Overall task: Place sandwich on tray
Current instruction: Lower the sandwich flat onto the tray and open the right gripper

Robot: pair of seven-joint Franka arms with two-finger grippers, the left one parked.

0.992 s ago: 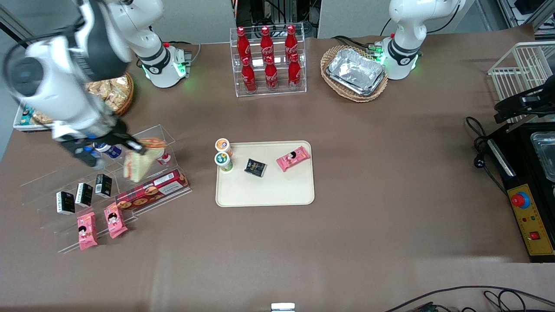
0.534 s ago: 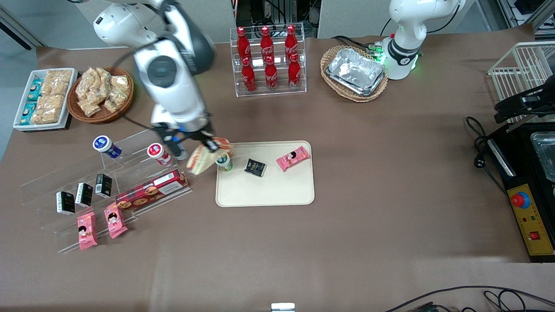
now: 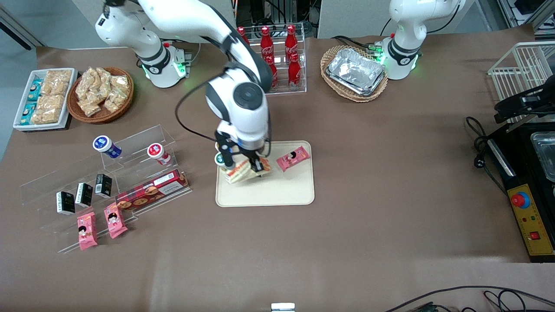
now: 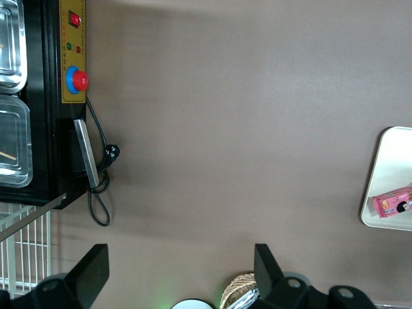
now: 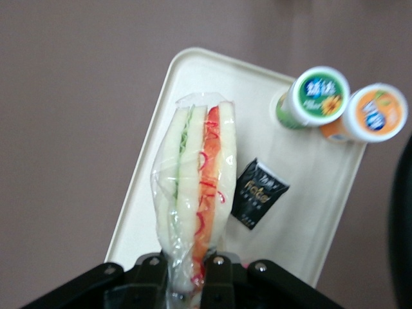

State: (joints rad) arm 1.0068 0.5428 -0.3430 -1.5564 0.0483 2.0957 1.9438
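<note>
The clear-wrapped sandwich (image 3: 243, 171) (image 5: 196, 193), pale bread with an orange-red filling stripe, hangs in my gripper (image 3: 245, 164) (image 5: 188, 278), which is shut on its narrow end. It is held above the cream-beige tray (image 3: 269, 195) (image 5: 151, 193), over the tray's part toward the working arm's end. On the tray lie a pink snack packet (image 3: 293, 158), a black packet (image 5: 259, 193), a green-lidded cup (image 5: 313, 96) and an orange-lidded cup (image 5: 367, 112). In the front view my arm hides the black packet and most of the cups.
A clear tiered stand (image 3: 104, 182) with cups, black packets, a biscuit box and pink packets sits toward the working arm's end. A cola bottle rack (image 3: 277, 60), a wicker basket of foil trays (image 3: 354, 73), snack baskets (image 3: 102, 93) and a black machine (image 3: 531, 173) ring the table.
My arm has swung from above the clear stand across to the tray, carrying the sandwich with it. The sandwich now hangs over the tray instead of beside its edge.
</note>
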